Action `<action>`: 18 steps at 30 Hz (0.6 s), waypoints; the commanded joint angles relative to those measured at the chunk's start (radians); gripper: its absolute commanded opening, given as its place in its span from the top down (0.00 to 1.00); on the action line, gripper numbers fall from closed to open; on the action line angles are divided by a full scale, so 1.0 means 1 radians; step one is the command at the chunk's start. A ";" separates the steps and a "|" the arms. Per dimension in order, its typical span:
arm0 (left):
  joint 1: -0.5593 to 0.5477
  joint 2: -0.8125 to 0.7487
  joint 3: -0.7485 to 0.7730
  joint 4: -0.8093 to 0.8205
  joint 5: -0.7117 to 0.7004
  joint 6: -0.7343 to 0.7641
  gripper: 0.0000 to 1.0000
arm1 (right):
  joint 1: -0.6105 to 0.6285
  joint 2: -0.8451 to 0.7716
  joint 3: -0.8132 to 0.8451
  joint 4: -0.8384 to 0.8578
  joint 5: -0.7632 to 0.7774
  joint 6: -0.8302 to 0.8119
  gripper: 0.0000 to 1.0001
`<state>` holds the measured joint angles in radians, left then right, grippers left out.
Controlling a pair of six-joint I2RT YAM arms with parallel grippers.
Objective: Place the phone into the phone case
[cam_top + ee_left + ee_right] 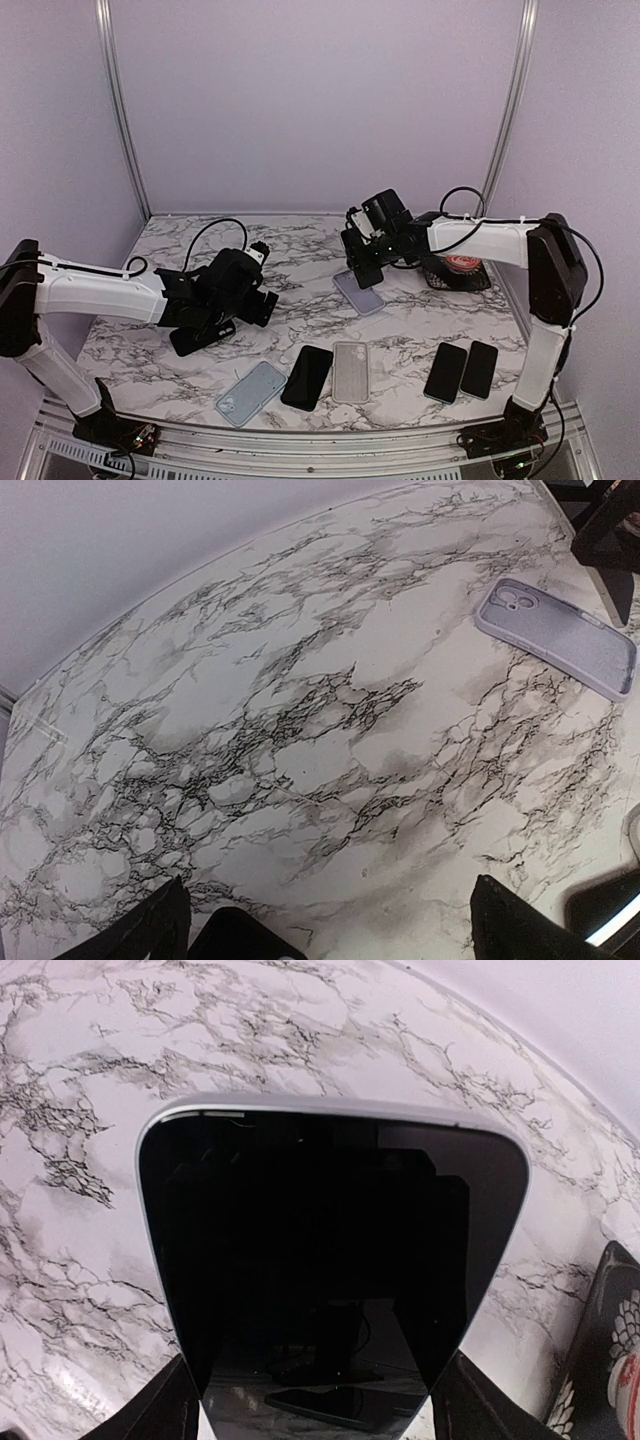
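Right end effector [315,1405] is clamped on the dark phone [330,1260]. I see the phone held at the far end of the lavender phone case [358,292], which lies on the marble desk [300,250]. I cannot tell if they touch. Left end effector [262,302] is spread wide, low over the desk, left of the case.

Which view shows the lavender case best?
Left wrist: the lavender case lies whole and unobstructed, camera cutout visible. Top external shows the lavender case small, partly behind the right gripper. Right wrist shows none of it; the held phone fills the middle of the frame.
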<state>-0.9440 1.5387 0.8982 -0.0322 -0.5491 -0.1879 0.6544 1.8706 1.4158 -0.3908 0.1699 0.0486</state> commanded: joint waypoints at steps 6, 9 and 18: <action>0.012 0.049 0.068 -0.031 0.010 -0.007 0.02 | -0.002 0.089 0.004 0.113 -0.013 -0.095 0.55; 0.014 0.058 0.070 -0.033 0.016 -0.009 0.02 | -0.002 0.088 -0.020 0.104 -0.022 -0.083 0.55; 0.016 0.067 0.076 -0.042 0.024 -0.017 0.02 | -0.001 0.082 -0.025 0.047 -0.059 -0.020 0.56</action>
<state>-0.9340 1.5894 0.9417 -0.0364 -0.5316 -0.1967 0.6506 1.9781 1.3705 -0.3283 0.1287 -0.0208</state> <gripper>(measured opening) 0.983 0.727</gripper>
